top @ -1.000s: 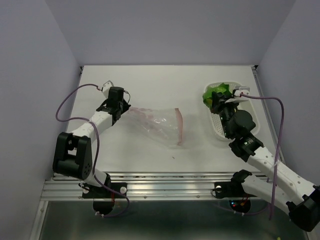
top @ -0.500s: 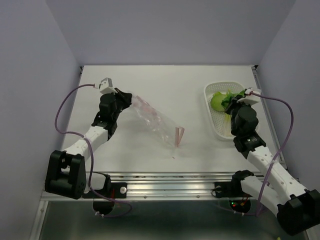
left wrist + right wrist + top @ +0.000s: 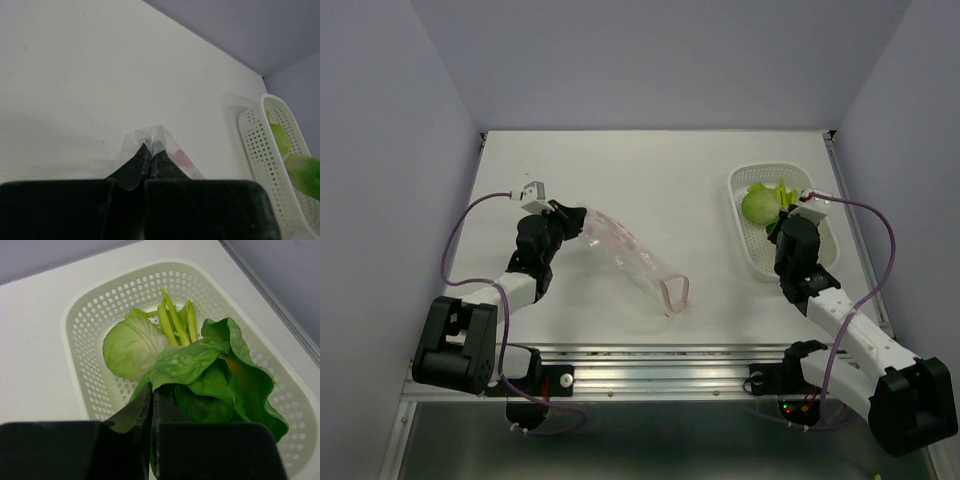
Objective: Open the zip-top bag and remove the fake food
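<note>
My left pincer (image 3: 151, 150), pressed together on a bottom corner of the zip-top bag (image 3: 630, 258), held it raised, presumably so its mouth sloped away to empty, while my right pincer (image 3: 151, 395) pinched the dark green leaf (image 3: 215, 380) over the white basket (image 3: 90, 325) for deposit.

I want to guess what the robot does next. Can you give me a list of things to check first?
1. Left gripper pinching the bag: ok, its jaws are shut on a corner.
2. Bag's pink mouth open: ok, it gapes at the end away from that gripper.
3. Bag empty: ok, the top view shows nothing green inside it.
4. Food in the basket: partly, the ball and strips lie inside it, the leaf is still held over it.
5. Right gripper free of the leaf: no, its jaws are shut on the leaf's edge.
</note>
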Controlling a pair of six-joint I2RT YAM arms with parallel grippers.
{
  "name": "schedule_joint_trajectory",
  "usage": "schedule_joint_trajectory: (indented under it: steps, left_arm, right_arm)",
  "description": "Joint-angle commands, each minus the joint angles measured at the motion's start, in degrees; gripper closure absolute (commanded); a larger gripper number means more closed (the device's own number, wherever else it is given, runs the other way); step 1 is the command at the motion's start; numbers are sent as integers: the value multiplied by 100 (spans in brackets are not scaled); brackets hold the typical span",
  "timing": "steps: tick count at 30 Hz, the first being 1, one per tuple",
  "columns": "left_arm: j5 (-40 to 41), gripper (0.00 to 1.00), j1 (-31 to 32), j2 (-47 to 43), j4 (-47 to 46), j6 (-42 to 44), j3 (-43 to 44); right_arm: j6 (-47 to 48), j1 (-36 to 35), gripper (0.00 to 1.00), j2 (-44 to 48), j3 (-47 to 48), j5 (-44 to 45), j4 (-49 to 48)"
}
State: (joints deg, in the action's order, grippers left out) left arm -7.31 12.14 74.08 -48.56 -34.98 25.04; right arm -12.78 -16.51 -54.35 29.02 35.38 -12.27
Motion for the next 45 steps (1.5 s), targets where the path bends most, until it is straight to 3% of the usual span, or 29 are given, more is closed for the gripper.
schedule_joint_trajectory:
  steps: [1,6,8,9,10,12,14,15,18,23,27,31,38,45]
  left_arm:
    - [-209,100,-28,-114,-699,246,-297]
    - [-87,99,-36,-349,-603,272,-543]
    - [141,79,-28,-491,-410,351,-588]
    - [290,57,-28,-631,-157,378,-596]
    - [361,50,-28,-719,81,413,-596]
    - [458,46,-28,-999,188,440,-631]
    - [660,10,-28,-1185,328,422,-693]
    - [669,1,-28,-1342,503,431,-693]
    - [1117,1,-28,-1606,1005,527,-536]
    - [1329,1,-28,-1932,1576,562,-316]
    - [1819,1,-28,-2038,2770,352,158]
    - [2549,1,-28,-2003,3790,62,729]
    - [2164,1,-28,-2398,3879,132,871]
    - [1998,1,-28,-2258,4697,-8,1407]
  right_arm:
    - [-172,34,99,-41,-133,-31,-91]
    - [-409,34,97,29,-256,-460,128]
    - [-603,34,89,143,-344,-926,199]
    - [-656,34,80,292,-370,-1084,208]
    - [-734,34,79,371,-405,-1164,269]
    - [-822,34,77,521,-414,-1313,427]
    - [-937,34,67,723,-414,-1498,673]
    - [-998,34,61,767,-414,-1525,743]
    - [-1218,34,49,891,-344,-1577,1085]
    - [-1403,34,38,1014,-291,-1884,1366]
    - [-1596,34,25,1207,-177,-2192,1710]
    - [-1754,34,0,1453,-186,-2447,1930]
    - [-2097,34,0,1681,156,-2869,2694]
    - [-2396,34,0,1796,964,-3493,4003]
